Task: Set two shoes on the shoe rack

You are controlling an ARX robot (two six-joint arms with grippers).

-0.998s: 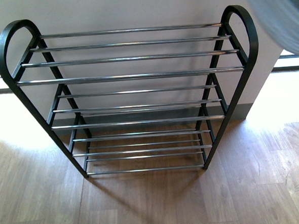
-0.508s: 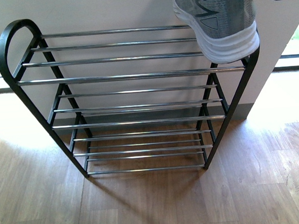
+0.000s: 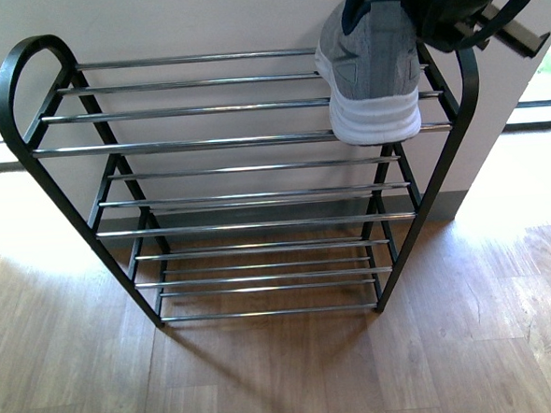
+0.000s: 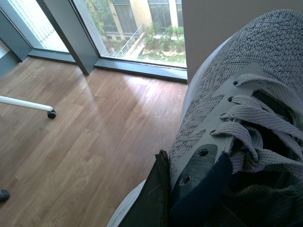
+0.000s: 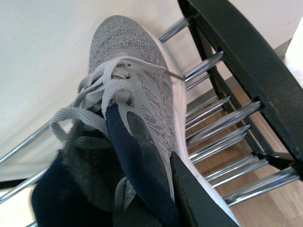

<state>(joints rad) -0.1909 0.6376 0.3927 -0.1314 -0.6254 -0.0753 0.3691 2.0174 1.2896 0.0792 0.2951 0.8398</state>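
One grey knit sneaker (image 3: pixel 372 69) sits at the right end of the shoe rack's (image 3: pixel 243 141) top tier, heel towards me, white sole against the chrome bars. My right gripper (image 3: pixel 429 14) is shut on its collar from above. In the right wrist view the same sneaker (image 5: pixel 142 90) points at the wall, with a dark finger (image 5: pixel 194 198) against its side and the rack's black arch (image 5: pixel 236 52) beside it. The left wrist view shows a second grey knit sneaker (image 4: pixel 236 94) held above wooden floor, my left gripper (image 4: pixel 199 203) shut on its collar. The left arm is out of the front view.
The rack stands against a white wall on wooden floor (image 3: pixel 286 374), with its three lower tiers bare. A bright window lies to the right. In the left wrist view there are floor-to-ceiling windows (image 4: pixel 128 28) and a white furniture leg with a black caster (image 4: pixel 51 113).
The right arm brought the sneaker in from the upper right, a blur at first. It has swung left and down onto the top tier, heel now facing me.
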